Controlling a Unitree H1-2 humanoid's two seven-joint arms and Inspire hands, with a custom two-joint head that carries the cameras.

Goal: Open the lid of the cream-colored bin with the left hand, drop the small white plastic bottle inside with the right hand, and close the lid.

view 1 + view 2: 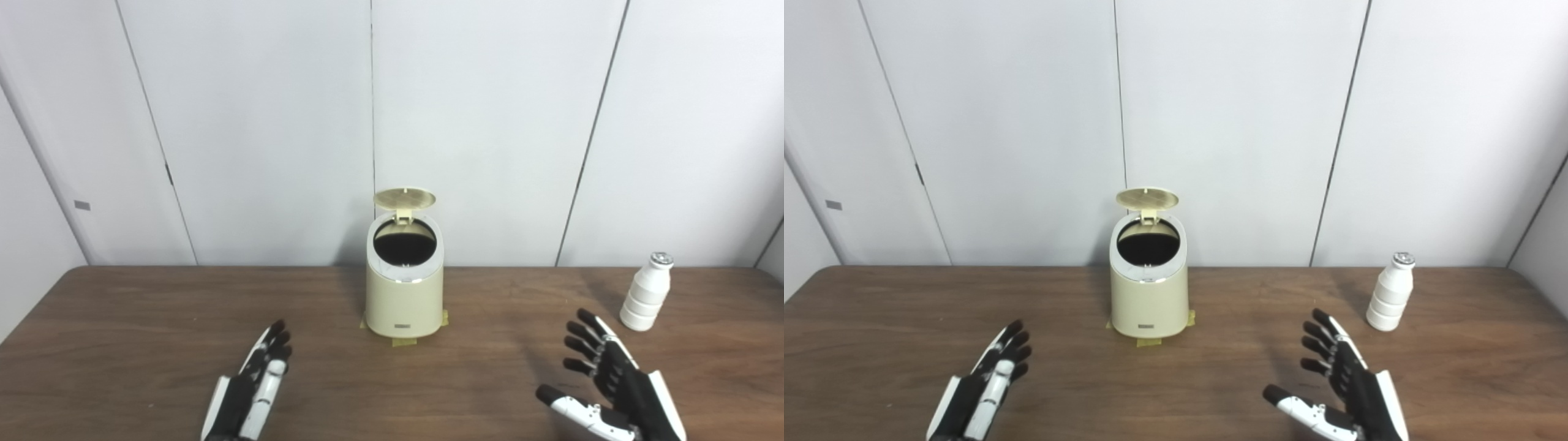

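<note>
— Where is everything sitting?
— The bin [404,288] is standing mid-table, lid [404,197] raised, its inside too dark to read. The bottle [646,293] is standing upright far right.
— The hands?
— The left hand [254,383] and right hand [603,380] are both hovering empty, fingers spread, wrists cut off.

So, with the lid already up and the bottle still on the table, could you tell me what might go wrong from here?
1. The small white plastic bottle is tall and narrow, standing upright; the open right hand could tip it while closing on it.
2. The cream-colored plastic bin has a small round opening, so a drop off centre may hit the rim.
3. The round lid stands open unheld, with the left hand away, and might fall shut.
</note>
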